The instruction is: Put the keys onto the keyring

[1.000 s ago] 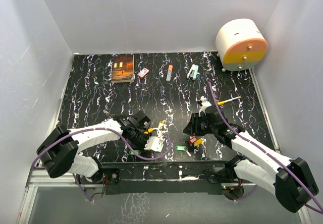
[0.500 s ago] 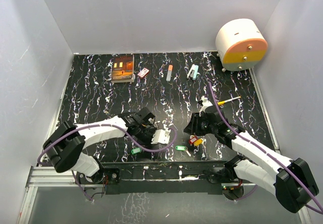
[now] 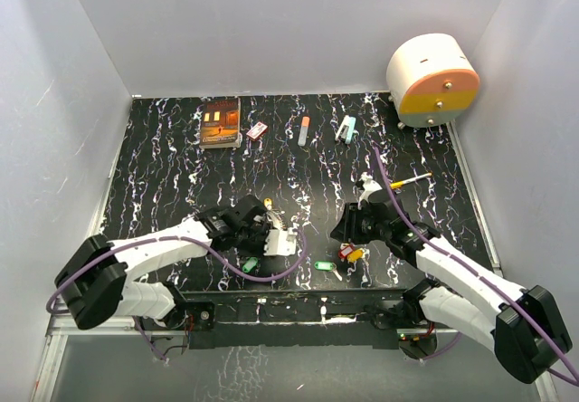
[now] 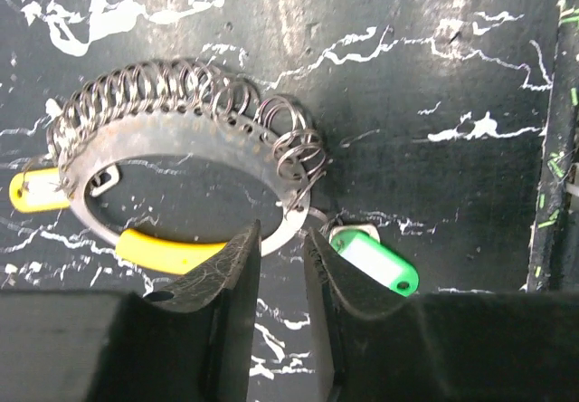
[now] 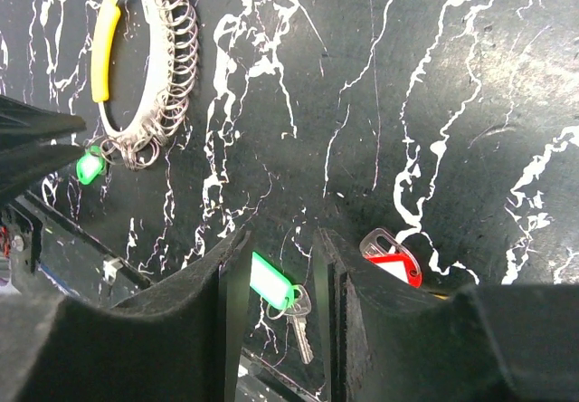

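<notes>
The keyring (image 4: 181, 130) is a metal band with coiled loops and a yellow arc (image 4: 172, 250); it lies just ahead of my left gripper (image 4: 280, 239). That gripper's jaws stand a little apart, with the band's end at their tips and nothing pinched. A green-tagged key (image 4: 375, 262) touches the ring's loops beside the right finger. In the top view the ring (image 3: 270, 210) and this key (image 3: 249, 263) flank the left gripper (image 3: 262, 239). My right gripper (image 5: 276, 248) is open above a second green key (image 5: 271, 282). A red key (image 5: 393, 259) lies right of it.
A yellow tag (image 4: 32, 192) sits at the ring's left end. A book (image 3: 220, 121), a red-and-white card (image 3: 257, 130), an orange-capped marker (image 3: 303, 130) and a stapler (image 3: 346, 129) lie at the back. A round white-and-orange device (image 3: 432, 79) stands back right. The table's front rail (image 3: 298, 295) is close.
My left gripper swung right, then came back left and a little farther from the front edge. The green key beside it shifted up and right. The right arm has not moved.
</notes>
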You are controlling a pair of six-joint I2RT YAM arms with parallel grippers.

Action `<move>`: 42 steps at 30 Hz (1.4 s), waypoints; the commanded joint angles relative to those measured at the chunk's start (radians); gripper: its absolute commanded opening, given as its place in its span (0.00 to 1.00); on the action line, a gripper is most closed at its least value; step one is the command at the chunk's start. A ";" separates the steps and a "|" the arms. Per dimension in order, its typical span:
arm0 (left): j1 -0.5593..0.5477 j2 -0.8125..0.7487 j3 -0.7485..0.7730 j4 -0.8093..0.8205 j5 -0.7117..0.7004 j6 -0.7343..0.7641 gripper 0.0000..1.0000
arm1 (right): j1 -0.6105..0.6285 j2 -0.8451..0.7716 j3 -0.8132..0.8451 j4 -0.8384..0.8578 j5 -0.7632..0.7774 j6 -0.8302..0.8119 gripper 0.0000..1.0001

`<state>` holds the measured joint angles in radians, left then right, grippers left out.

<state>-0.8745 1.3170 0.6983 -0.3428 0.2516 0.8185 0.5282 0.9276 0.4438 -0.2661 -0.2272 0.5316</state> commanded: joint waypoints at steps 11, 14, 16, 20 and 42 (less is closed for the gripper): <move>0.009 -0.067 -0.023 0.014 -0.033 0.029 0.32 | 0.003 0.057 0.087 0.070 -0.055 -0.012 0.38; 0.008 -0.045 0.001 0.022 -0.021 0.031 0.32 | 0.004 0.056 0.077 0.078 -0.054 -0.012 0.37; 0.007 -0.019 0.026 0.009 0.004 0.032 0.32 | 0.004 0.061 0.072 0.087 -0.056 -0.010 0.37; 0.008 0.040 0.085 -0.025 0.059 0.028 0.32 | 0.003 0.071 0.069 0.096 -0.057 -0.017 0.37; 0.005 0.026 0.122 -0.122 0.089 0.004 0.31 | 0.004 0.028 0.037 0.086 -0.046 -0.017 0.37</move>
<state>-0.8719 1.4208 0.8268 -0.4370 0.3256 0.8330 0.5285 0.9783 0.4805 -0.2340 -0.2794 0.5217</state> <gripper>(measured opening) 0.312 0.372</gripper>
